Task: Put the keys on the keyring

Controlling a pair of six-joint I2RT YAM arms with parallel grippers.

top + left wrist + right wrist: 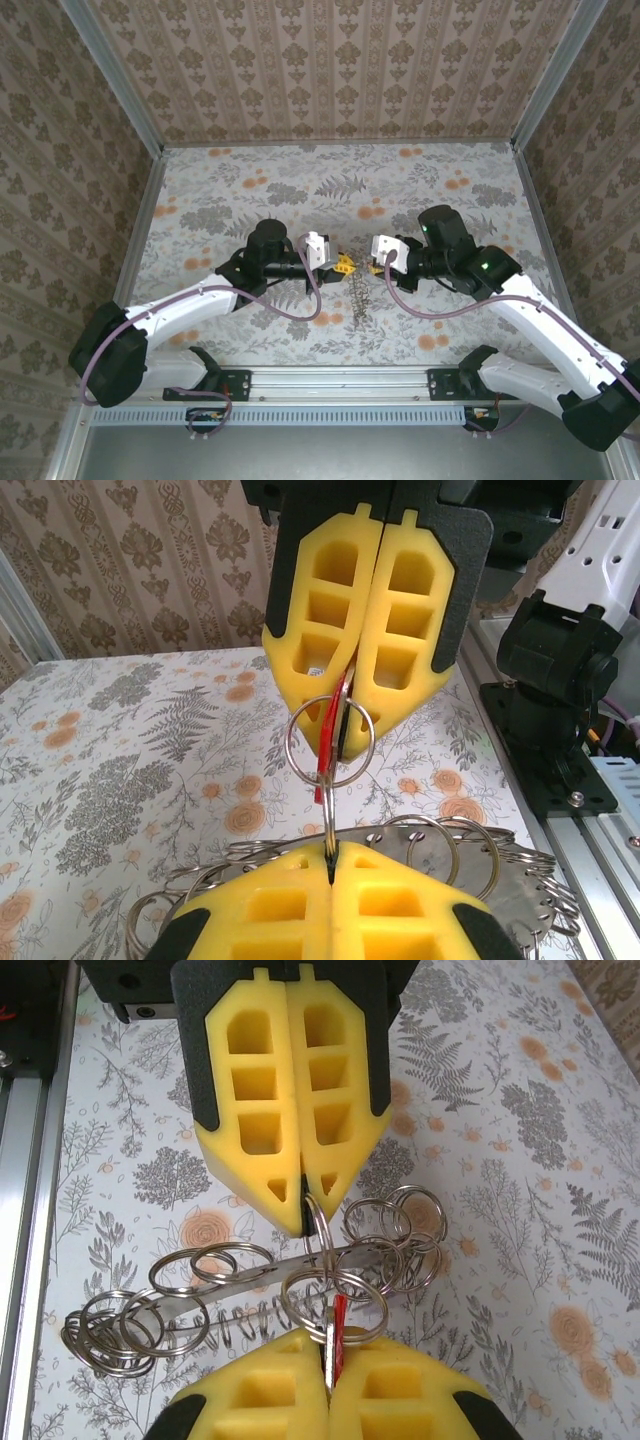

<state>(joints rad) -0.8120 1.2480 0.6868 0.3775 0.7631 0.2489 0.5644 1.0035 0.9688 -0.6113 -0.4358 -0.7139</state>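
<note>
My two grippers meet tip to tip above the middle of the table, the left gripper [345, 265] facing the right gripper [377, 268]. In the right wrist view my right gripper [328, 1348] is shut on the key [339, 1325], a small piece with a red head and a silvery blade. A silver keyring [296, 1312] circles the key just beyond my fingertips. My left gripper [303, 1222] is shut on the edge of a thin silver ring [318, 1235]. In the left wrist view the left gripper [331, 858] pinches that ring, and the key [327, 745] passes through the round keyring [291, 742].
A flat metal strip [250, 1270] carrying several more split rings and a wire coil hangs under the grippers, above the flowered table [250, 190]. Papered walls close in the left, back and right. A metal rail [330, 380] runs along the near edge.
</note>
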